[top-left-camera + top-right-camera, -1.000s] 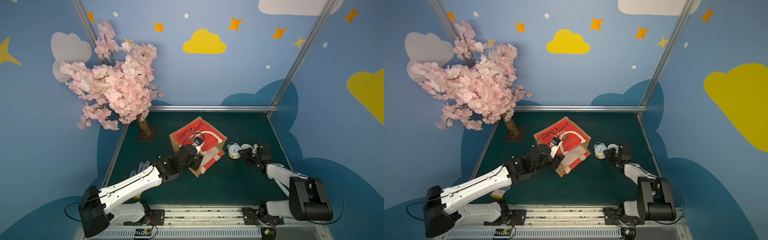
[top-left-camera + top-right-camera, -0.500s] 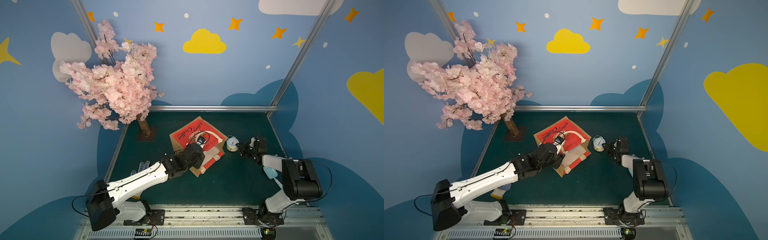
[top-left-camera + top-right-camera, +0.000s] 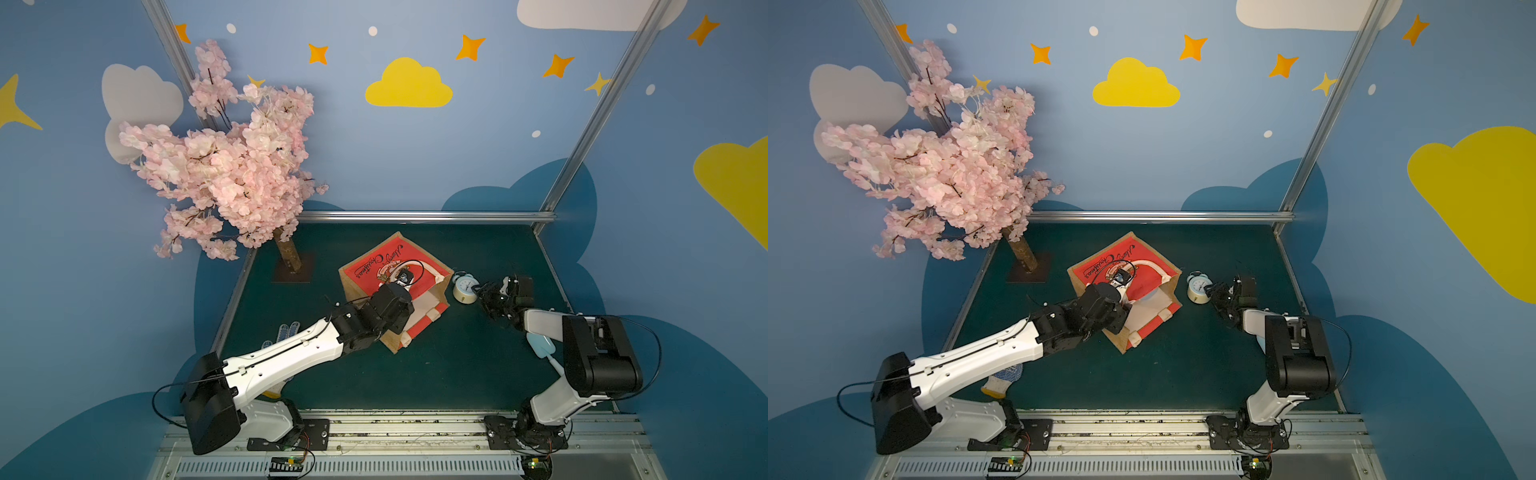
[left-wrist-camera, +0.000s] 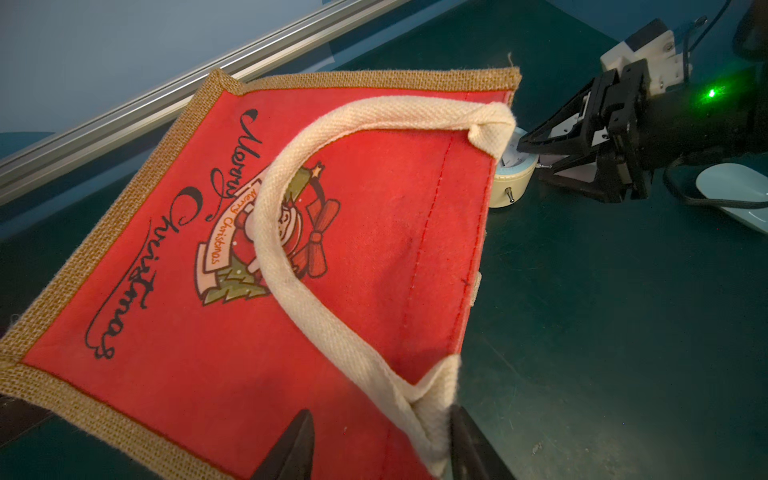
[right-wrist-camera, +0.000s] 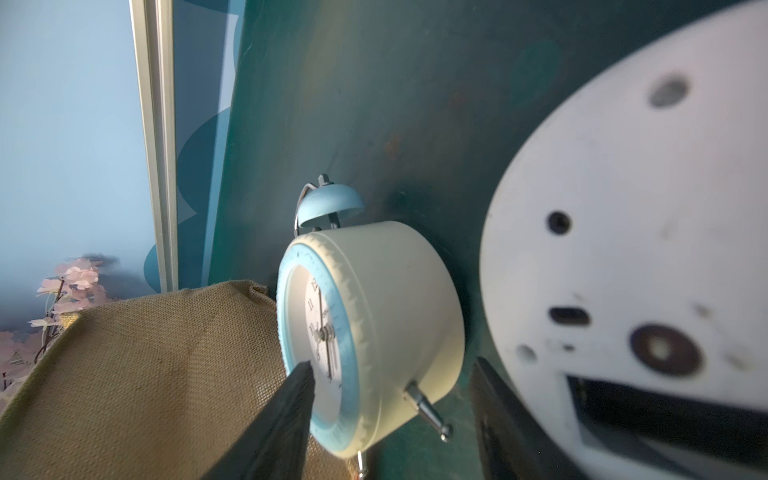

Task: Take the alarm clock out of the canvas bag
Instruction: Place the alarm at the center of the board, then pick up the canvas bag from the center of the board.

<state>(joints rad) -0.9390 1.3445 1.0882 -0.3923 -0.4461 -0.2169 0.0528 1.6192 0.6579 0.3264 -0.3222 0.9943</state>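
The canvas bag (image 3: 386, 266) (image 3: 1113, 266) lies on its side mid-table, red panel (image 4: 374, 249) up, its mouth toward the right arm. The alarm clock (image 3: 465, 287) (image 3: 1199, 286) (image 4: 513, 174), cream with a blue rim, lies face up on the table just outside the bag's mouth. My right gripper (image 3: 482, 296) (image 5: 392, 365) straddles the clock (image 5: 374, 332) with open jaws; a gap shows at one finger. My left gripper (image 4: 380, 409) (image 3: 405, 286) rests over the red panel, jaws apart, with the cream handle's end (image 4: 432, 399) against one finger.
A pink blossom tree (image 3: 232, 166) stands at the back left on a dark base (image 3: 293, 270). A white dotted glove (image 3: 1003, 380) lies under the left arm. A pale blue utensil (image 3: 540, 347) lies by the right arm. Metal rails edge the green table (image 3: 436, 374).
The right arm carried the clock a little toward the back, set it beside the bag's mouth, and its jaws have spread off it. The left arm barely moved.
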